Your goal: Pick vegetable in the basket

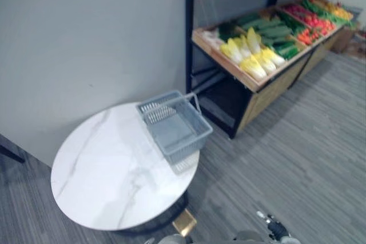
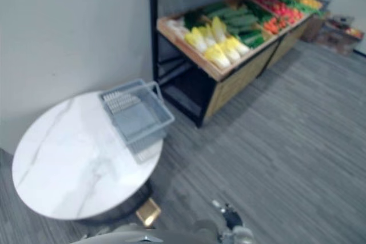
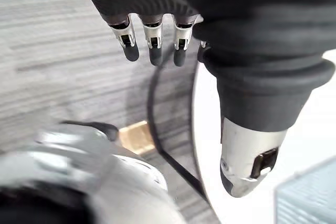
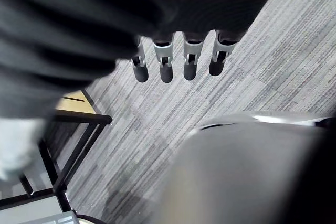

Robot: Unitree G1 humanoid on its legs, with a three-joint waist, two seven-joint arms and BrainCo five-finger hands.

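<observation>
basket (image 1: 174, 127) grey-blue | table (image 1: 103, 170) white, grey-veined | floor (image 1: 286, 158) grey, streaked | cabbages (image 1: 251, 55) seemingly yellow

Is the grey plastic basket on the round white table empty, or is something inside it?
Empty. The grey plastic basket shows only its bare bottom; the yellow and green vegetables lie on the wooden shelf.

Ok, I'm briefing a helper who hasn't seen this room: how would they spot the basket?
Find the round white marble table by the grey wall. The basket sits at its edge nearest the wooden vegetable stand, one corner overhanging. Unlike the stand's wooden trays, it is grey-blue slatted plastic.
</observation>
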